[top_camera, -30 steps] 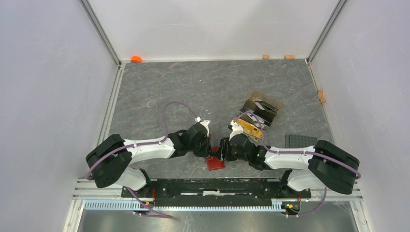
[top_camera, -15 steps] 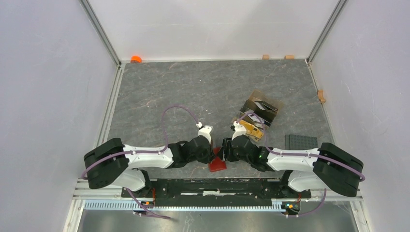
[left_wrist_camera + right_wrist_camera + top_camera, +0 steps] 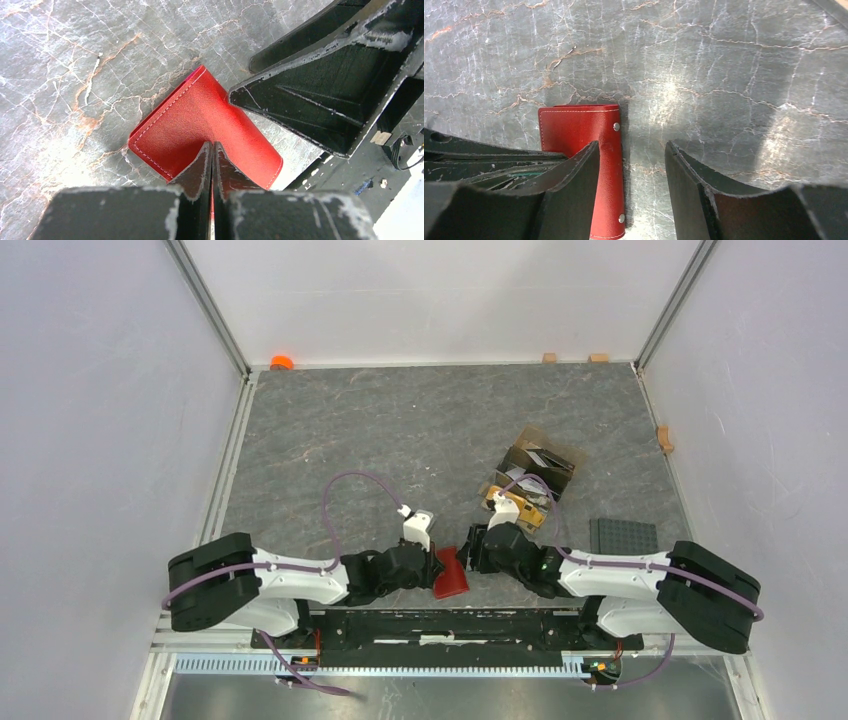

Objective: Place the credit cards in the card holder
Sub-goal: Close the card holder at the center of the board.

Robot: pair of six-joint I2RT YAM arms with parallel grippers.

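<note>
A red leather card holder lies flat on the grey marbled table, with both arms meeting over it. The left fingers are clenched tight together, their tips on the holder's middle part. We cannot tell whether they pinch a sliver of it or only press on it.

The right fingers are spread apart and hold nothing. One of them overlaps the holder's side that carries two small rivets. The other stands over bare table, just beside that edge. Seen from the left wrist, that right finger touches the holder's far corner.

From above, the holder shows as a red patch between the two sets of fingers.

Just beyond the right fingers lies what looks like an orange card, partly under the right wrist. Farther beyond it stands a brownish open box with dark and pale flat pieces inside, too small to name.

To the right of the right fingers, well apart, lies a dark ridged plate. Small tan blocks sit along the far and right edges. A small orange object sits in the far corner, well beyond the left fingers.
</note>
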